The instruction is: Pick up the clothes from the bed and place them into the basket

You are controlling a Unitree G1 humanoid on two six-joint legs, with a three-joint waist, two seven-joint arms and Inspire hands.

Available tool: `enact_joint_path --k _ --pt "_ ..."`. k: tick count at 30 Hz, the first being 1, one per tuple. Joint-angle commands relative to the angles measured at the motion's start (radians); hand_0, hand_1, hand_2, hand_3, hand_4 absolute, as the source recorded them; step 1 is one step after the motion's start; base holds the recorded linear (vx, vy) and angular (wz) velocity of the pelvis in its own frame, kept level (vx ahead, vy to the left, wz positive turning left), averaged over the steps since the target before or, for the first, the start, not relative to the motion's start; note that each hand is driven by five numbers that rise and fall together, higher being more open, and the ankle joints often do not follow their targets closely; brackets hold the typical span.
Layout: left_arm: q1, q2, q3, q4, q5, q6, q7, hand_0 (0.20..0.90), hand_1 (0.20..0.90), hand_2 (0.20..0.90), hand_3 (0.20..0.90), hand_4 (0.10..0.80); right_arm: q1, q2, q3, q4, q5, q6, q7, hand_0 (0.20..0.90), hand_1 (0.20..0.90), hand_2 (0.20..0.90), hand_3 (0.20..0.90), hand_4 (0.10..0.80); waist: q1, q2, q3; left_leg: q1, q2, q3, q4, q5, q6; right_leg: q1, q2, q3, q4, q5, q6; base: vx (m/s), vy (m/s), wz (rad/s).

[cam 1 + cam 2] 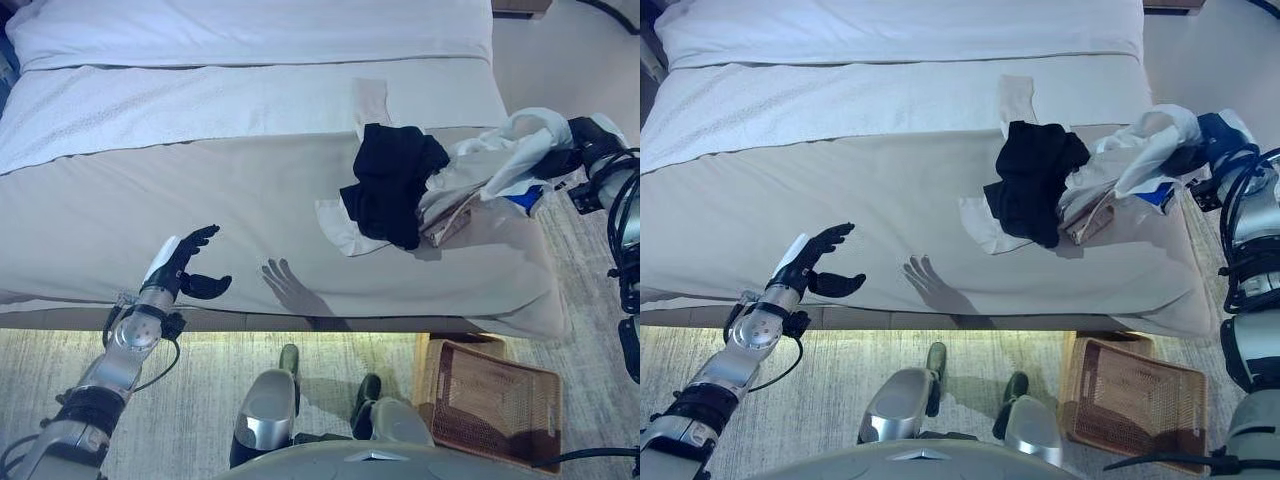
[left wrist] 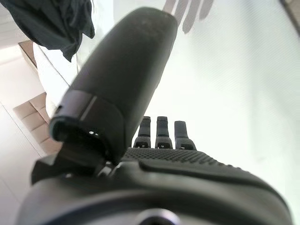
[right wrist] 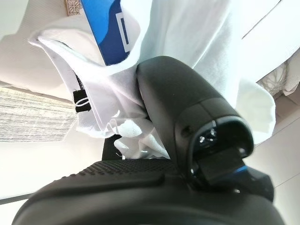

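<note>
A heap of clothes lies on the right part of the bed: a black garment on top, pale and beige pieces under it. My right hand is shut on a white garment with a blue print and holds it up at the bed's right edge; in the right wrist view its thumb presses into the white cloth. My left hand hovers open over the bed's near edge, far left of the heap. The wicker basket stands on the floor at the bed's near right corner.
White sheets cover the far part of the bed. Pale carpet runs along the bed's near side, and bare floor shows to the right of the bed.
</note>
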Motion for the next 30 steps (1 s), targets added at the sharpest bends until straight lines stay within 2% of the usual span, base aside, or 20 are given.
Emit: enact_joint_path --k 1,9,10,11,12,13,19,25,30 --pt "0.025 -0.003 0.011 -0.033 -0.008 -0.033 0.073 0.9 0.9 0.9 0.9 0.8 -0.051 -0.035 0.038 -0.056 -0.014 -0.061 -0.055 0.3 0.3 0.3 0.2 0.1 0.017 -0.015 -0.242 -0.008 0.014 -0.057 0.021 -0.082 -0.057 0.007 0.012 -0.029 -0.005 0.012 0.006 0.07 0.001 0.04" --pt "0.004 -0.018 -0.011 -0.057 -0.005 -0.016 0.052 0.9 0.9 0.9 0.9 0.8 -0.049 0.018 0.047 -0.041 -0.035 -0.065 -0.035 0.3 0.3 0.3 0.2 0.1 0.034 -0.018 -0.251 0.011 0.017 -0.051 -0.027 -0.068 -0.055 0.02 0.007 -0.041 -0.048 0.033 0.018 0.023 -0.002 -0.01" --pt "0.005 -0.02 -0.014 -0.058 -0.004 -0.015 0.05 0.9 0.9 0.9 0.9 0.8 -0.049 0.022 0.048 -0.039 -0.038 -0.063 -0.034 0.352 0.352 0.352 0.26 0.16 0.035 -0.018 -0.251 0.011 0.018 -0.05 -0.027 -0.069 -0.054 0.022 0.006 -0.041 -0.05 0.034 0.018 0.0 0.0 0.0" --pt "0.007 -0.022 -0.018 -0.06 0.0 -0.013 0.047 0.9 0.9 0.9 0.9 0.8 -0.051 0.028 0.053 -0.036 -0.039 -0.06 -0.04 0.493 0.493 0.493 0.425 0.325 0.037 -0.018 -0.25 0.012 0.018 -0.049 -0.028 -0.07 -0.054 0.024 0.007 -0.042 -0.053 0.034 0.017 0.019 0.013 0.05" --pt "0.011 -0.024 -0.021 -0.062 0.002 -0.011 0.045 0.9 0.9 0.9 0.9 0.8 -0.053 0.032 0.056 -0.032 -0.037 -0.058 -0.046 0.712 0.712 0.712 0.68 0.58 0.039 -0.018 -0.249 0.014 0.019 -0.049 -0.028 -0.07 -0.053 0.026 0.007 -0.042 -0.056 0.035 0.017 0.023 0.014 0.05" --pt "0.015 -0.026 -0.023 -0.062 0.004 -0.011 0.044 0.9 0.9 0.9 0.9 0.8 -0.053 0.037 0.056 -0.029 -0.039 -0.056 -0.052 0.9 0.9 0.9 0.9 0.8 0.041 -0.017 -0.248 0.016 0.019 -0.05 -0.031 -0.069 -0.053 0.028 0.008 -0.042 -0.058 0.036 0.017 0.024 0.018 0.03" --pt "0.035 -0.029 -0.028 -0.067 -0.002 -0.015 0.036 0.9 0.9 0.9 0.9 0.8 -0.044 0.053 0.055 -0.016 -0.066 -0.046 -0.057 0.9 0.9 0.9 0.9 0.8 0.047 -0.011 -0.248 0.027 0.022 -0.054 -0.065 -0.054 -0.054 0.039 0.016 -0.043 -0.078 0.041 0.019 0.0 0.001 0.01" --pt "0.034 -0.031 -0.033 -0.059 0.006 -0.023 0.041 0.9 0.9 0.9 0.9 0.8 -0.014 0.055 0.051 -0.009 -0.096 -0.017 0.0 0.9 0.9 0.9 0.9 0.8 0.044 -0.012 -0.246 0.034 0.023 -0.054 -0.087 -0.043 -0.057 0.044 0.022 -0.045 -0.093 0.046 0.02 -0.004 0.002 0.02" --pt "0.028 -0.035 -0.029 -0.061 0.02 -0.013 0.041 0.9 0.9 0.9 0.9 0.8 0.028 0.05 0.07 0.037 -0.295 0.043 0.066 0.9 0.9 0.9 0.9 0.8 0.039 -0.014 -0.245 0.039 0.026 -0.045 -0.093 -0.04 -0.057 0.046 0.024 -0.041 -0.097 0.05 0.021 0.0 0.0 0.0"
